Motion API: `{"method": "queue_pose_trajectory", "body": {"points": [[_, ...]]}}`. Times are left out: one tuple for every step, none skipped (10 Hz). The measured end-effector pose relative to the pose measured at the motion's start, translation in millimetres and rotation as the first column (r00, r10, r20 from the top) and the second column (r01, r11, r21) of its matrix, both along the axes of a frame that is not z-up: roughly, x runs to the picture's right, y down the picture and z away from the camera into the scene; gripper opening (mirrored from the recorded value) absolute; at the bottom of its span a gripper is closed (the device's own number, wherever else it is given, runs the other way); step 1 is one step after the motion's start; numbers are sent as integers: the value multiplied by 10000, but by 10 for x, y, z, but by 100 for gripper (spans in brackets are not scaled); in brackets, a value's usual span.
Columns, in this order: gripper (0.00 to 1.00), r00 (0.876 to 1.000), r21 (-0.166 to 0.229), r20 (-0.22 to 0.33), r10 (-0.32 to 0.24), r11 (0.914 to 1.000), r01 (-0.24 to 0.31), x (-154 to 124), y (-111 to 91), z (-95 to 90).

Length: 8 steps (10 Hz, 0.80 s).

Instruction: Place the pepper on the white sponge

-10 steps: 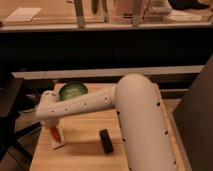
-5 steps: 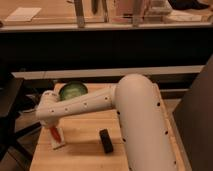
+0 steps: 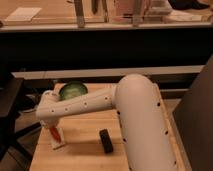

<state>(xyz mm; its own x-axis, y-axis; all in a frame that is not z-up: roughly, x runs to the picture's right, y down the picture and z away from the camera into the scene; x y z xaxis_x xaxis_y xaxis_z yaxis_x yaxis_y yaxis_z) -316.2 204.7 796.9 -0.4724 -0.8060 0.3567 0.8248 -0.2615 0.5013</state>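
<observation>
Pale wood-plank table (image 3: 85, 147) before a dark counter, round green bowl (image 3: 73, 90) at the back edge, matte black block (image 3: 106, 141) mid-table, glossy white arm (image 3: 100, 102) puts the gripper (image 3: 51, 127) low over the flat white sponge (image 3: 59, 144), slender red-orange pepper (image 3: 54, 134) tilted onto it, possibly held, grip can't be told.

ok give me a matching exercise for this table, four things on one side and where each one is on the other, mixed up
1 pepper
2 white sponge
3 black block
4 green bowl

a back of table, behind the arm
b front left, below the pepper
c right of the sponge, alone
d at the gripper, above the sponge

Pairs: 1-d, 2-b, 3-c, 4-a
</observation>
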Motion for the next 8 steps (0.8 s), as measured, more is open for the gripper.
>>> {"method": "queue_pose_trajectory", "body": {"points": [[16, 10000, 6, 34, -29, 10000, 29, -4, 0, -4], [16, 10000, 4, 58, -51, 10000, 51, -5, 2, -5], [16, 9999, 6, 102, -85, 10000, 85, -10, 4, -10], [16, 9998, 3, 139, -111, 9999, 111, -14, 8, -14], [16, 9998, -4, 163, -128, 9999, 128, -16, 12, -13], [16, 9997, -1, 197, -161, 9999, 161, -20, 13, -17], [16, 9996, -1, 223, -185, 9998, 185, -23, 15, -20], [16, 9994, 7, 263, -215, 9998, 215, -28, 17, -24]]}}
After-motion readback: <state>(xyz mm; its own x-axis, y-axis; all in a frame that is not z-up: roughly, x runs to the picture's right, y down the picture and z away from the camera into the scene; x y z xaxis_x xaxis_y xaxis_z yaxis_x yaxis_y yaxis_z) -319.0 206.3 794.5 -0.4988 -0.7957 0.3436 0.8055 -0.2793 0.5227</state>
